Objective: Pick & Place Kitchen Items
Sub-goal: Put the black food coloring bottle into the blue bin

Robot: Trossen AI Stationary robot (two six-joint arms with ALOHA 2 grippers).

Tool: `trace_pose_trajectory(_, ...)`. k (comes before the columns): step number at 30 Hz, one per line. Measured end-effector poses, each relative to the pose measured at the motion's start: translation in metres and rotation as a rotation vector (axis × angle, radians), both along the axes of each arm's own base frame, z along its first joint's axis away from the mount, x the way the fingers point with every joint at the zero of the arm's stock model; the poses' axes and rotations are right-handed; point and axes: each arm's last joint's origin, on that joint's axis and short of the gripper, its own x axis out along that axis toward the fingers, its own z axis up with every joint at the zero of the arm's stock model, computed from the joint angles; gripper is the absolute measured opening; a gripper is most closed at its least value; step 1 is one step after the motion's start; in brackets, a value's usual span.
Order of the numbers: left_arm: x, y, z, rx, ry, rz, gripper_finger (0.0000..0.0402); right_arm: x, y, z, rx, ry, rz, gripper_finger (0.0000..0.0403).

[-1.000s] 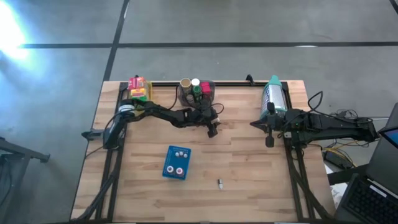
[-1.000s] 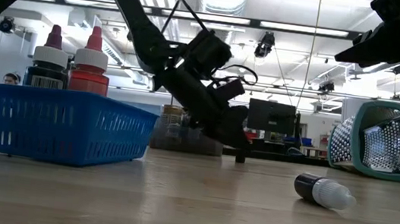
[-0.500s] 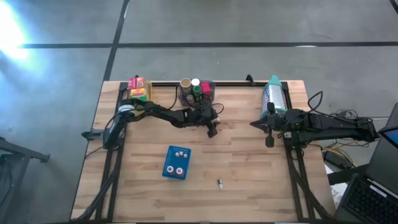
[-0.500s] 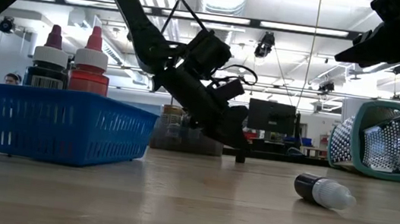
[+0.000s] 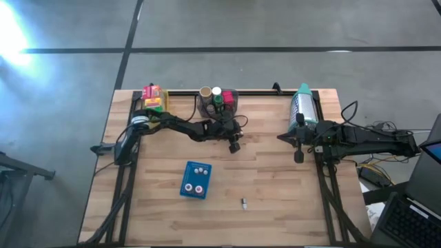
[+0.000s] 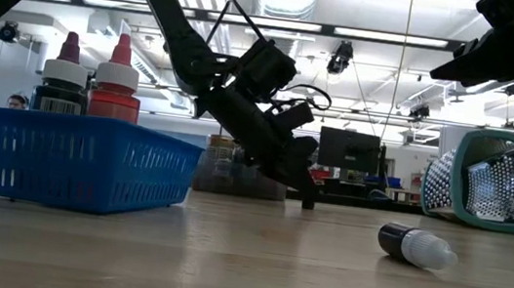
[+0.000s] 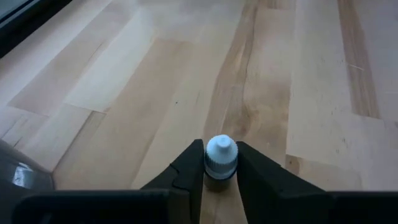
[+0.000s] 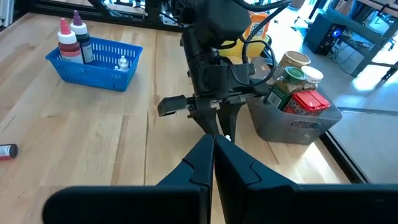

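Observation:
My left gripper (image 5: 235,145) reaches over the table's middle, just in front of the grey bin (image 5: 218,105), and is shut on a tiny bottle with a white cap (image 7: 221,151). Another small dark bottle with a pale cap (image 6: 412,245) lies on its side near the table's near edge (image 5: 243,203). The grey bin holds jars, cans and a red packet (image 8: 305,102). My right gripper (image 5: 298,157) hangs shut over the table's right side, holding nothing; its closed fingers show in the right wrist view (image 8: 213,149). My left gripper pinches the tiny bottle between its two fingers (image 7: 189,165), just behind the white cap (image 7: 221,149), which sticks out past the fingertips. The fingers slant down toward the table. Whether the bottle touches the wood I cannot tell.
A blue tray (image 5: 196,179) with upright bottles (image 6: 116,78) stands left of centre. A yellow bin with boxes (image 5: 153,98) sits at the far left corner. A metal box grater with teal ends lies at the far right. Bare wood lies between tray and right arm.

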Motion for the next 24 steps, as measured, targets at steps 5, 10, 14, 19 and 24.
trace_pose_trajectory(5,0.0,0.0,0.0,-0.003,0.0,-0.004,0.0088,0.0,0.0,0.0,-0.004,0.001,0.001,0.0008)
trace_pose_trajectory(10,0.0,0.0,0.0,-0.005,0.0,-0.009,0.0089,0.0,0.0,0.0,-0.001,0.001,0.001,0.0008)
trace_pose_trajectory(14,-0.001,-0.002,0.003,-0.026,0.002,-0.041,0.0089,0.0,0.0,0.0,-0.001,0.001,0.0,0.0008)
trace_pose_trajectory(19,-0.004,-0.003,0.017,-0.014,-0.001,-0.078,0.0089,0.0,0.0,0.0,0.0,0.0,-0.001,0.0008)
trace_pose_trajectory(24,-0.01,-0.007,0.03,-0.056,0.008,-0.158,0.0089,0.0,0.0,0.0,-0.004,-0.001,0.001,0.0008)
